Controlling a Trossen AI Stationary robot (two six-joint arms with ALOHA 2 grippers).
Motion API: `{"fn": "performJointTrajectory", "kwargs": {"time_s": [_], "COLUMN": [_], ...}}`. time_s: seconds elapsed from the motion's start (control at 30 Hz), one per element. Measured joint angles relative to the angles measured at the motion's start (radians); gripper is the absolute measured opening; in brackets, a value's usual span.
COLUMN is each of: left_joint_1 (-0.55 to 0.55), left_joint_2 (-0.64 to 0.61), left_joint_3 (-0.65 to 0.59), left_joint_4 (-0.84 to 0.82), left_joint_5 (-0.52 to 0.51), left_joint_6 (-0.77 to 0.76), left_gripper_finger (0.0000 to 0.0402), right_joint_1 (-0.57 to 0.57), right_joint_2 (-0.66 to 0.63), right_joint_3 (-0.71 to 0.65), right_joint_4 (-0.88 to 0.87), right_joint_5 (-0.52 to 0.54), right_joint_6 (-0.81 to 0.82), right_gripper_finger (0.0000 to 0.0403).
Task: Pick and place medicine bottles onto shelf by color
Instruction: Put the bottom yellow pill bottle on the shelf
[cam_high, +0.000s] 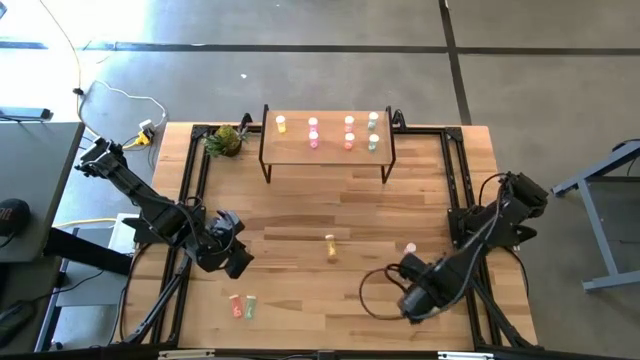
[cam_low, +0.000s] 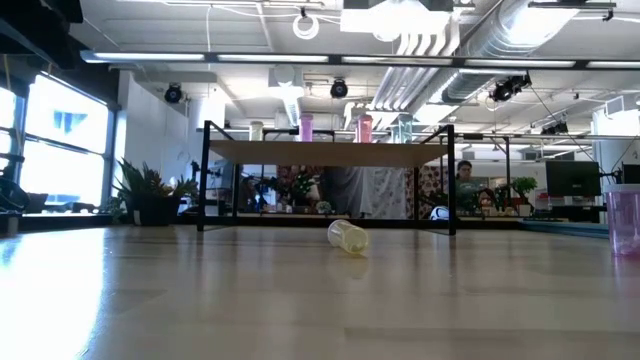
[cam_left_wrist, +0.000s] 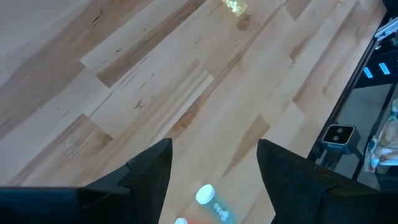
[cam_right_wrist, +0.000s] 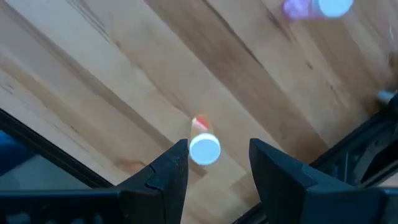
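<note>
Starting on the left: the left gripper (cam_high: 235, 258) hangs over the near-left part of the table, claw spread and holding nothing. Just nearer than it, a red bottle (cam_high: 236, 307) and a green bottle (cam_high: 251, 307) lie side by side, close to the near edge. My guess is the claw is wide so it can drop over one of them. They sit so tight together that a finger could knock the neighbour, and there isn't much wood left before the edge.

Far left there's a pineapple-looking thing (cam_high: 226, 140), well out of the way.

The shelf (cam_high: 326, 155) stands at the far middle and already has bottles in colour columns: yellow on the left, pinkish ones in the middle, green on the right. There's still bare top around the lone yellow.

In the middle of the open table a yellow bottle (cam_low: 347, 237) lies on its side, plenty of room all around, easy for either arm I'd say.

Right of that, a pink bottle (cam_high: 410, 247) stands alone.

The right gripper (cam_right_wrist: 217, 152) is near-right, claw spread, and its wrist view shows a white-capped red bottle (cam_right_wrist: 200, 124) upright below the gap. Looks lined up for a grab, not pinching yet, and the table's right rail is close
</note>
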Motion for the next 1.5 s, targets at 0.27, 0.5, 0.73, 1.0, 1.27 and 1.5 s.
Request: {"fn": "performJointTrajectory", "kwargs": {"time_s": [0.27, 0.5, 0.73, 1.0, 1.27, 1.5], "left_joint_1": [0.0, 0.003, 0.003, 0.003, 0.003, 0.003], "left_joint_2": [0.0, 0.0, 0.0, -0.001, -0.001, -0.001], "left_joint_3": [0.0, 0.0, 0.0, 0.0, 0.0, 0.0], "left_joint_4": [0.003, 0.016, 0.107, 0.177, 0.181, 0.196], "left_joint_5": [0.011, 0.015, 0.015, 0.015, 0.015, 0.015], "left_joint_6": [-0.004, -0.027, -0.027, -0.027, -0.027, -0.043], "left_gripper_finger": [0.0225, 0.0225, 0.0225, 0.0225, 0.0225, 0.0225], "right_joint_1": [0.151, 0.282, 0.417, 0.516, 0.577, 0.585], "right_joint_2": [0.0, 0.0, 0.007, 0.091, 0.237, 0.36], "right_joint_3": [0.0, 0.0, 0.001, 0.001, 0.002, 0.002], "right_joint_4": [0.01, 0.044, 0.043, 0.07, 0.066, 0.06], "right_joint_5": [0.052, 0.207, 0.388, 0.507, 0.608, 0.599], "right_joint_6": [0.19, 0.279, 0.354, 0.355, 0.462, 0.547], "right_gripper_finger": [0.0161, 0.0161, 0.0161, 0.0161, 0.0161, 0.0161]}}
